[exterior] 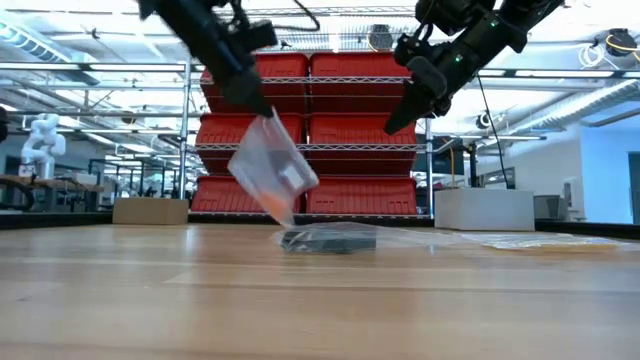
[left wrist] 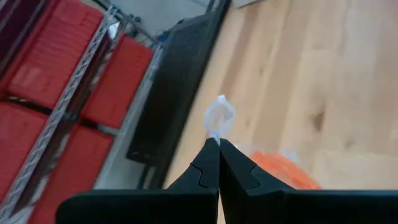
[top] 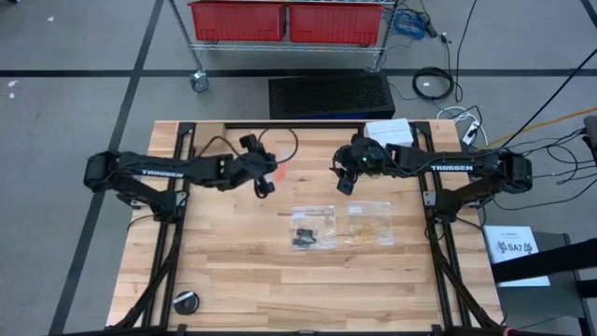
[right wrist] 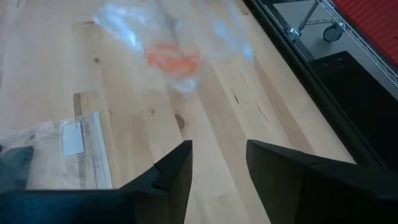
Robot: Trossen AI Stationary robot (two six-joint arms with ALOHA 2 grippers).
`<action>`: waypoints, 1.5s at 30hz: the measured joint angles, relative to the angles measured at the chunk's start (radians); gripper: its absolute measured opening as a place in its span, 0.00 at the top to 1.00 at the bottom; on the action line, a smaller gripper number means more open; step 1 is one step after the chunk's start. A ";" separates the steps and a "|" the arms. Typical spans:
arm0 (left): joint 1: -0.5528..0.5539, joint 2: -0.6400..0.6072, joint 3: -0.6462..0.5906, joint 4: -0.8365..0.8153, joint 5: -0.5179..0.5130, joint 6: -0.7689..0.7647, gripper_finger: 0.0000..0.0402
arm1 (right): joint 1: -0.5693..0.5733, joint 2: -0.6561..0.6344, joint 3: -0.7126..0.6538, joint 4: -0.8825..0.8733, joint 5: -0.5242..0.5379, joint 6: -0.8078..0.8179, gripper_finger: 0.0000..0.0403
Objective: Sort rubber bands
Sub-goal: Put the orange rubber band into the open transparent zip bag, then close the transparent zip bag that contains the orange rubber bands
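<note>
Left gripper (left wrist: pixel 218 144) is clenched on the crumpled top edge of a clear plastic bag (exterior: pixel 272 165), held off the wood-grain table (top: pixel 242 280) with orange rubber bands (right wrist: pixel 174 60) bunched at its bottom. Right gripper (right wrist: pixel 219 163) is released, held raised to the right of it. Two flat clear bags lie mid-table: black rubber bands (top: pixel 305 235) left, pale tan rubber bands (top: pixel 367 225) right.

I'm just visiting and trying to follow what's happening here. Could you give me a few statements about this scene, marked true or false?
1. The left gripper holds a clear plastic bag with orange rubber bands above the light wooden table. True.
2. The right gripper holds a bag. False: its jaws are open and empty.
3. Two more bags lie flat on the table. True: black bands, pale bands.
4. The red bins sit on the table. False: they are on a shelf behind.
</note>
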 joint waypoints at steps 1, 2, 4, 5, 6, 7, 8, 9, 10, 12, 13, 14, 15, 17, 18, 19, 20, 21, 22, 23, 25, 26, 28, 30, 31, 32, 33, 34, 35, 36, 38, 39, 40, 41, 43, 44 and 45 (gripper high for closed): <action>0.000 -0.001 0.028 -0.032 -0.009 0.004 1.00 | 0.000 0.000 0.000 0.000 -0.001 0.000 0.64; -0.001 -0.004 0.053 -0.057 -0.018 0.012 1.00 | 0.000 0.000 0.000 -0.001 -0.001 0.000 0.64; -0.005 -0.015 0.093 -0.126 -0.040 0.022 1.00 | 0.000 0.000 0.000 -0.004 -0.002 0.000 0.64; -0.006 -0.018 0.118 -0.166 -0.049 0.023 1.00 | 0.000 0.000 0.000 -0.006 -0.002 0.000 0.64; -0.006 -0.021 0.145 -0.212 -0.051 0.017 1.00 | 0.000 0.000 0.000 -0.007 -0.002 0.000 0.64; -0.006 -0.023 0.168 -0.262 -0.051 0.011 1.00 | 0.000 0.000 0.000 -0.008 -0.002 0.000 0.64; -0.006 -0.023 0.188 -0.314 -0.052 -0.004 1.00 | 0.000 0.000 0.000 -0.008 -0.003 0.000 0.64; -0.006 -0.023 0.205 -0.365 -0.053 -0.014 1.00 | 0.000 0.000 0.000 -0.008 -0.004 0.000 0.64; -0.006 -0.021 0.220 -0.411 -0.052 -0.030 1.00 | 0.000 0.000 0.000 -0.009 -0.004 0.000 0.64; -0.004 -0.016 0.244 -0.502 -0.053 -0.063 1.00 | 0.000 0.000 0.000 -0.009 -0.004 0.000 0.64; -0.003 -0.016 0.249 -0.540 -0.053 -0.083 1.00 | 0.000 0.000 0.000 -0.008 -0.004 0.000 0.64; -0.001 -0.015 0.250 -0.569 -0.053 -0.099 1.00 | 0.000 0.000 0.000 -0.008 -0.004 0.000 0.64; 0.001 -0.011 0.250 -0.590 -0.053 -0.118 1.00 | 0.000 0.000 0.000 -0.008 -0.004 0.000 0.64; 0.003 0.000 0.250 -0.641 -0.052 -0.155 1.00 | 0.000 0.000 0.000 -0.008 -0.004 0.000 0.64; 0.004 0.012 0.250 -0.663 -0.053 -0.165 1.00 | 0.000 0.000 0.000 -0.009 -0.005 0.000 0.64; 0.004 0.024 0.250 -0.672 -0.053 -0.169 1.00 | 0.000 0.000 0.000 -0.008 -0.006 0.000 0.64; 0.004 0.037 0.250 -0.674 -0.053 -0.169 1.00 | 0.000 0.000 0.000 -0.008 -0.006 0.000 0.64; 0.003 0.055 0.250 -0.670 -0.052 -0.173 1.00 | 0.000 0.000 0.000 -0.008 -0.006 0.000 0.64; 0.003 0.073 0.250 -0.657 -0.050 -0.179 1.00 | 0.000 0.000 0.000 -0.008 -0.006 0.000 0.64; 0.003 0.092 0.250 -0.640 -0.046 -0.190 1.00 | 0.000 0.000 0.000 -0.008 -0.006 0.001 0.64; 0.003 0.135 0.250 -0.599 -0.030 -0.195 1.00 | 0.000 0.000 0.000 -0.008 -0.007 0.005 0.64; 0.003 0.156 0.250 -0.568 -0.011 -0.196 1.00 | 0.000 0.000 0.000 -0.009 -0.007 0.005 0.64; 0.003 0.197 0.250 -0.500 0.047 -0.195 0.98 | 0.002 0.000 0.000 -0.010 -0.007 0.005 0.64; 0.003 0.232 0.250 -0.423 0.134 -0.182 0.97 | 0.002 0.000 0.000 -0.023 -0.008 0.008 0.64; 0.003 0.251 0.250 -0.383 0.186 -0.165 0.95 | 0.002 0.000 0.000 -0.028 -0.009 0.012 0.64; 0.002 0.267 0.250 -0.340 0.234 -0.151 0.94 | 0.002 0.000 0.000 -0.036 -0.017 0.024 0.64; 0.002 0.282 0.250 -0.294 0.271 -0.140 0.93 | 0.002 0.000 0.000 -0.048 -0.035 0.035 0.64; 0.001 0.296 0.250 -0.245 0.303 -0.135 0.92 | 0.002 0.000 0.000 -0.059 -0.054 0.048 0.64; 0.000 0.306 0.250 -0.205 0.328 -0.125 0.90 | 0.002 -0.001 0.000 -0.072 -0.072 0.059 0.64; 0.001 0.317 0.250 -0.168 0.352 -0.114 0.89 | 0.002 -0.002 0.000 -0.087 -0.092 0.073 0.64; 0.006 0.332 0.250 -0.104 0.409 -0.104 0.86 | 0.002 -0.005 0.000 -0.123 -0.125 0.099 0.64; 0.011 0.340 0.250 -0.079 0.443 -0.101 0.84 | 0.003 -0.005 0.000 -0.138 -0.136 0.110 0.64; 0.017 0.345 0.250 -0.059 0.481 -0.097 0.82 | 0.003 -0.008 0.000 -0.154 -0.140 0.124 0.64; 0.024 0.348 0.250 -0.044 0.524 -0.097 0.79 | 0.003 -0.011 0.000 -0.173 -0.140 0.133 0.64; 0.039 0.355 0.250 -0.008 0.595 -0.110 0.74 | 0.003 -0.013 0.000 -0.198 -0.142 0.153 0.64; 0.046 0.357 0.250 -0.004 0.621 -0.115 0.72 | 0.003 -0.014 0.000 -0.210 -0.147 0.168 0.64; 0.052 0.358 0.250 -0.001 0.637 -0.115 0.70 | 0.002 -0.014 0.000 -0.220 -0.162 0.188 0.64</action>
